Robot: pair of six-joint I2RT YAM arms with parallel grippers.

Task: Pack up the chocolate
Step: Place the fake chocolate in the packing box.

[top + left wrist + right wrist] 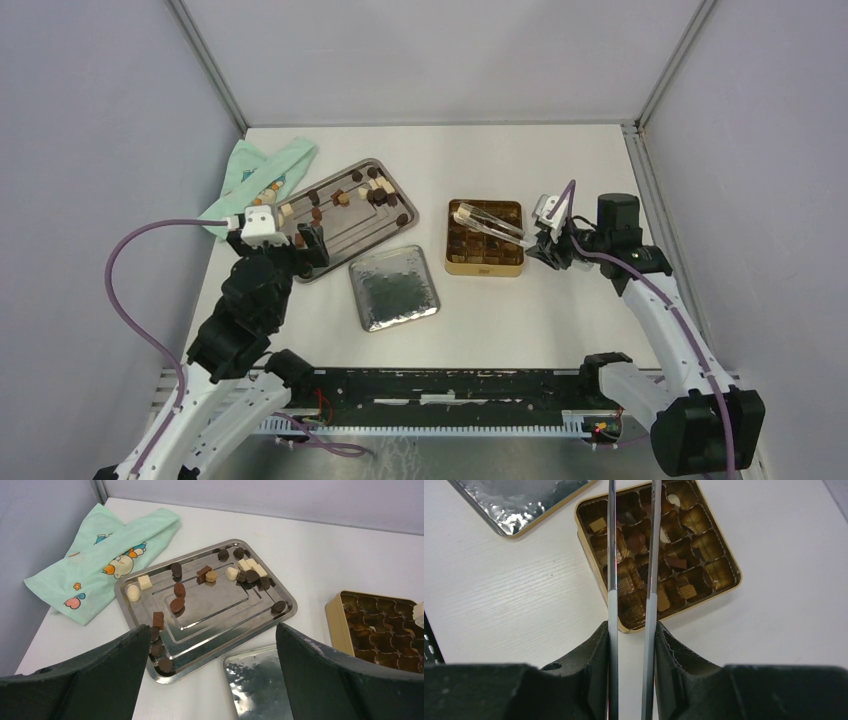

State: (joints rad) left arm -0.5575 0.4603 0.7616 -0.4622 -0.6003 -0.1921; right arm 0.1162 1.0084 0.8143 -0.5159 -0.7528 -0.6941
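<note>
Tongs (611,555) sit clamped in my right gripper (631,630), blades apart over the gold tin (485,268), a few cups filled. My left gripper (207,630) hangs wide open above the steel tray (215,605), where most chocolate (177,604) lies loose. Packing is partway, I judge; next the tongs must set the white piece they hold in a cup.

I am working in what looks like a robotics lab test cell. Plain grey wall panels (100,120) are closing in the white table (560,330) on three sides, with bare metal posts (205,60) rising at its far corners. A black mounting rail (440,385) is running along the table's near edge, carrying my two arms (245,310).
</note>
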